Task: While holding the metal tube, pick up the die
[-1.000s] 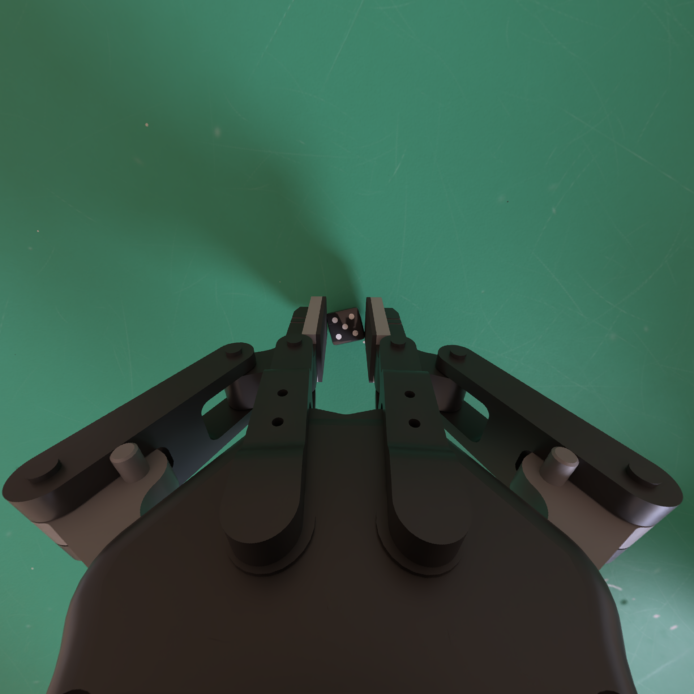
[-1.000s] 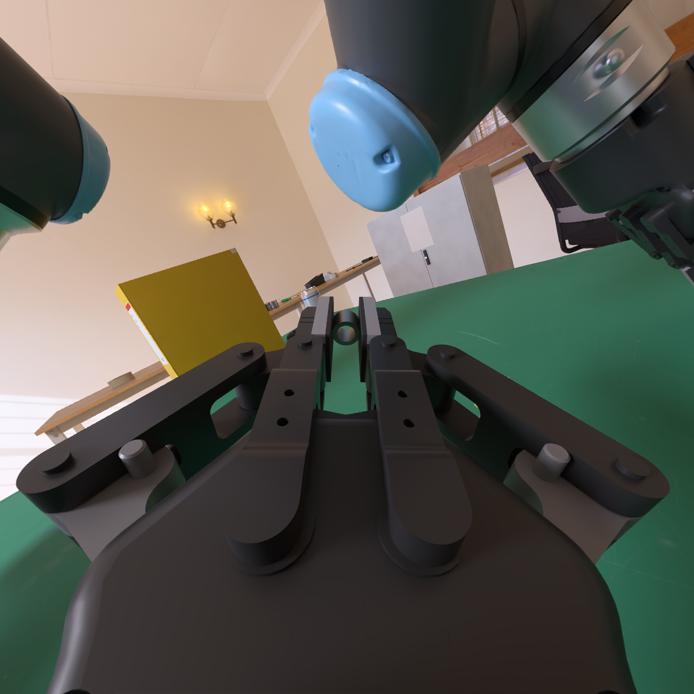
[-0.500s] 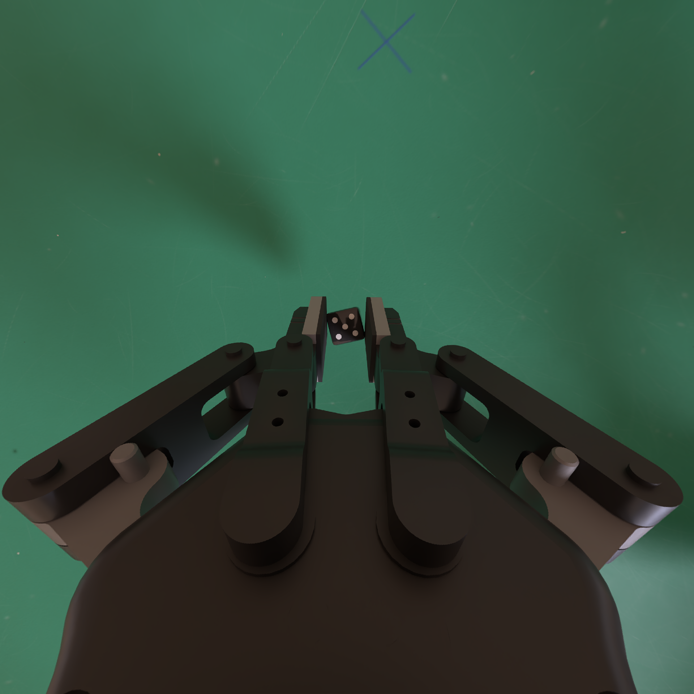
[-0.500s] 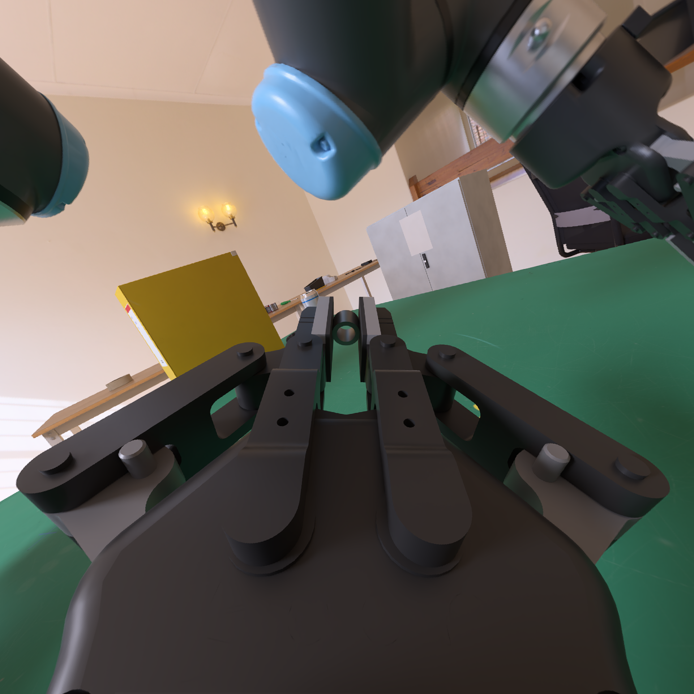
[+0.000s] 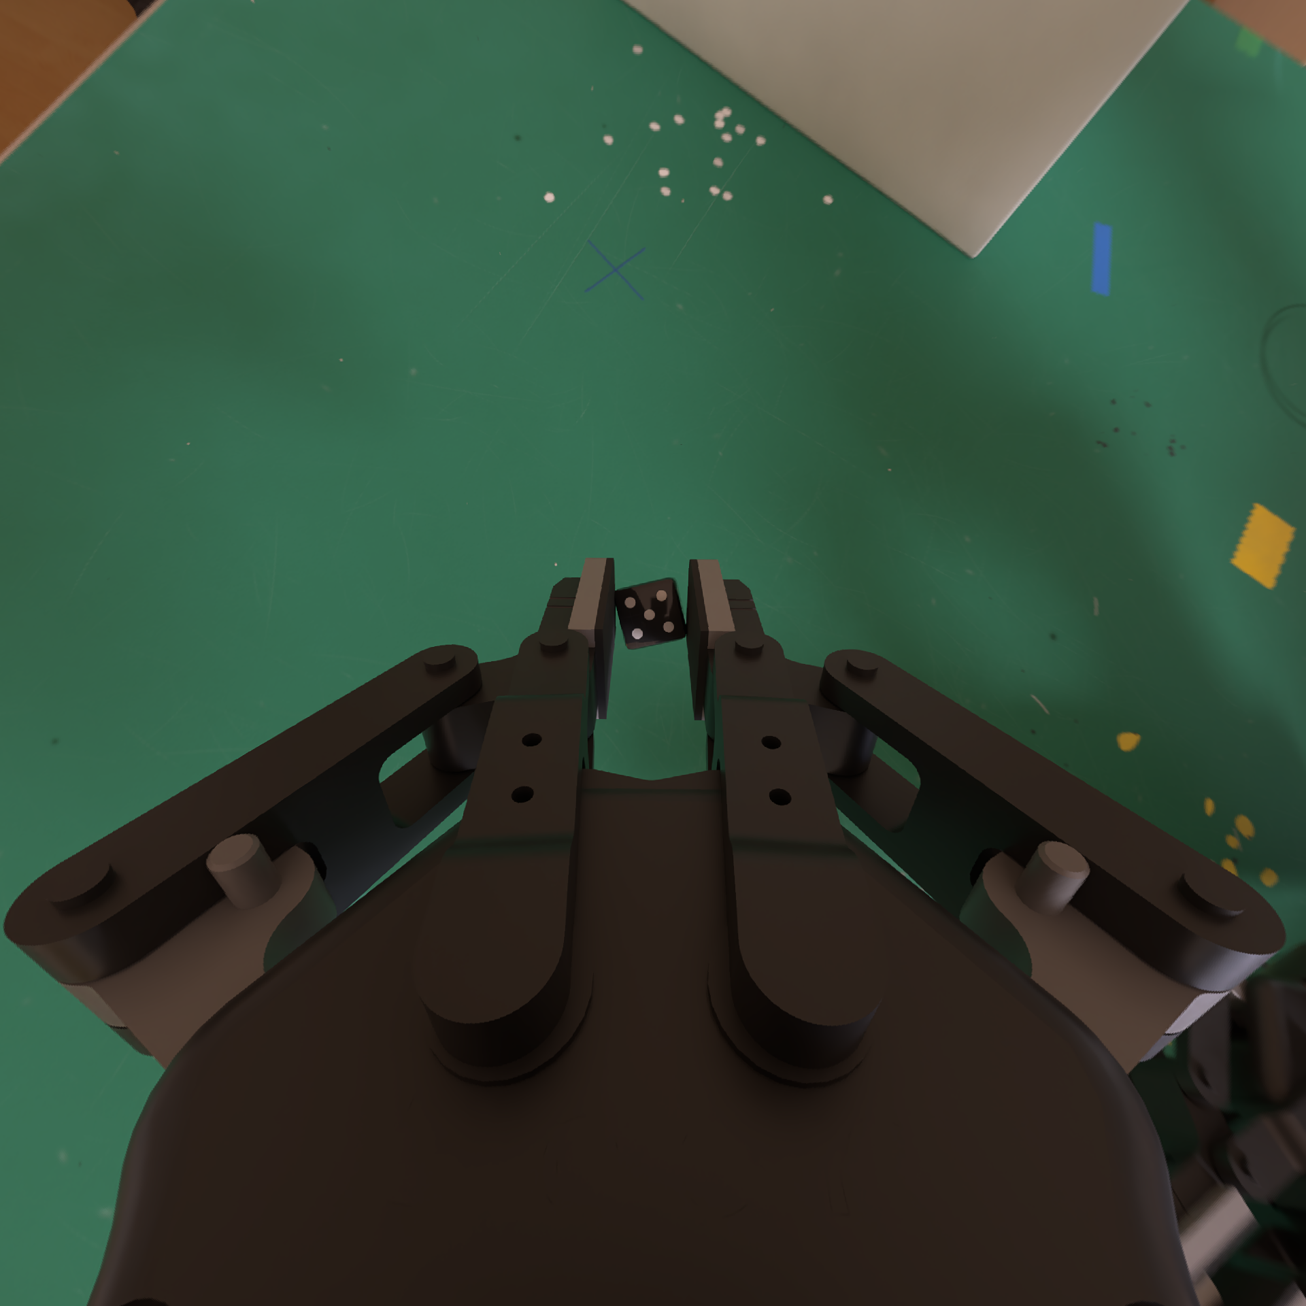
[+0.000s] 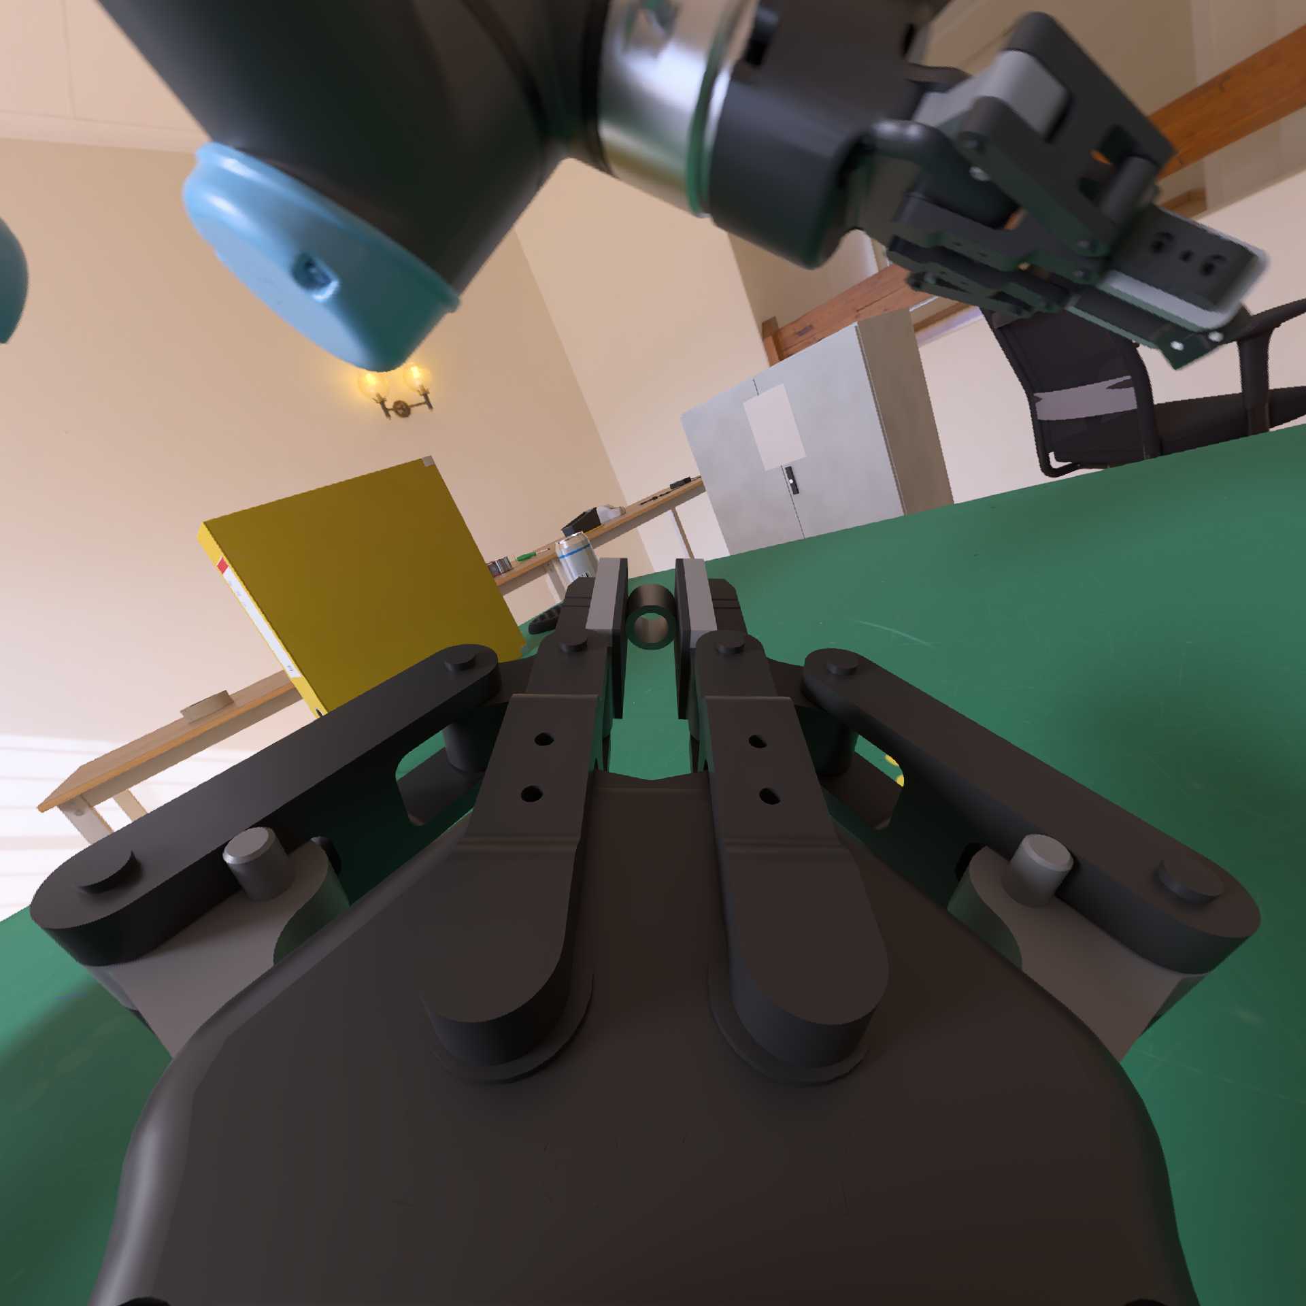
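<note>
L pincer (image 5: 650,613) & R pincer (image 6: 651,622) both clamped, fingers near-parallel, narrow gap

In the left wrist view, the left end effector (image 5: 650,601) has its own body cut off by the bottom edge. The die (image 5: 650,613) shows one five-pip face; its other faces are hidden by the pads on either side. At 5 o'clock, dark blurred machinery (image 5: 1251,1131) runs off the corner, too smeared to identify. A pale sheet (image 5: 919,92) at 1 o'clock is cropped by the top edge. A thin ring mark (image 5: 1283,367) at 3 o'clock is cropped by the right edge.

In the right wrist view, the metal tube (image 6: 650,622) shows only its near open end; its length is hidden. At 2 o'clock, the other end effector (image 6: 1166,283) is blurred, its fingertips indistinct. Small items on the far bench (image 6: 586,523) are too small to tell.
</note>
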Controlling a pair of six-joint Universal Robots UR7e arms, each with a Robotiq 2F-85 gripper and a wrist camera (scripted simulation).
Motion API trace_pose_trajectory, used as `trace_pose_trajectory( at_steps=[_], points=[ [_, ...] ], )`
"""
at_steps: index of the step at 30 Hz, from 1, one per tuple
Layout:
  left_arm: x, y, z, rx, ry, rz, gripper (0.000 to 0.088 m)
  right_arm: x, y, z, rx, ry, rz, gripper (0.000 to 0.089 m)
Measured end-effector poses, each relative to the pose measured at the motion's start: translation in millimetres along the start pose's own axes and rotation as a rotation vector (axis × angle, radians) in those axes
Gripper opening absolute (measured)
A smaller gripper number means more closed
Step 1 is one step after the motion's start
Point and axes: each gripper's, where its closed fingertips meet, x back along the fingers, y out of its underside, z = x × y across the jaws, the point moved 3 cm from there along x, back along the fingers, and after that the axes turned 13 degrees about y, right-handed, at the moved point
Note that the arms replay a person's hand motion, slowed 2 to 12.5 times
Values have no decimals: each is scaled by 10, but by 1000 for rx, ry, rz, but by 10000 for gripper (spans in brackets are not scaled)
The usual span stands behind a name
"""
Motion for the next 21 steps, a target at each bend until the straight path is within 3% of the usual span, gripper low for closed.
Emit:
trace_pose_trajectory(
  at_steps=[10, 21],
  points=[
    [814, 347, 236, 9, -1, 125, 185, -19, 22, -8, 10, 4, -17, 118],
    [1743, 1122, 285, 100, -68, 248, 185, -37, 48, -28, 30, 7, -35, 118]
  ],
)
